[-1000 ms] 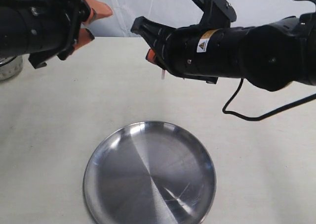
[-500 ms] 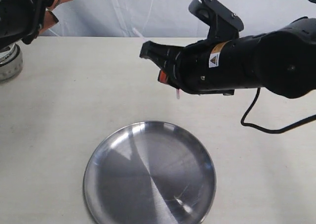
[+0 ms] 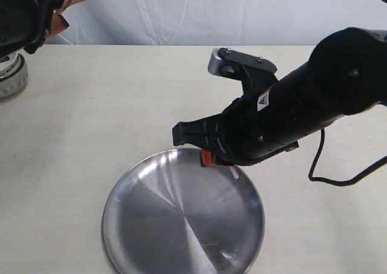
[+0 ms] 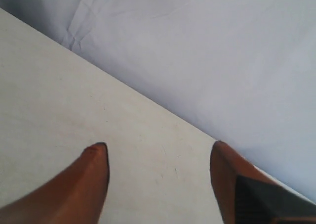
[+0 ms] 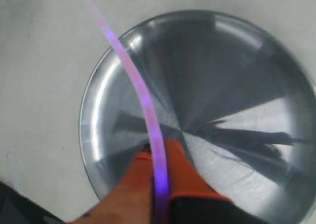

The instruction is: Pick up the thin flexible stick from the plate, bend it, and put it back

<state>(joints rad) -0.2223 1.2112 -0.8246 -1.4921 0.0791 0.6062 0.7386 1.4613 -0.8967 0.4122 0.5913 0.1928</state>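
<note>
Bright even light, plate glares, near stick blurred

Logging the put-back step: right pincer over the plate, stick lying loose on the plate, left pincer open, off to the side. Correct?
No. The thin flexible stick is not loose on the plate. The right wrist view shows it pinched between the fingers of the right pincer, arcing out over the plate. Rest holds: right pincer over the plate, left pincer open, off to the side.

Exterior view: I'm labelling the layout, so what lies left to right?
Pale round dish at the edge, orange-fingered left hand, round shiny steel plate, thin black cable. The right hand overlaps the plate: omitted.
</note>
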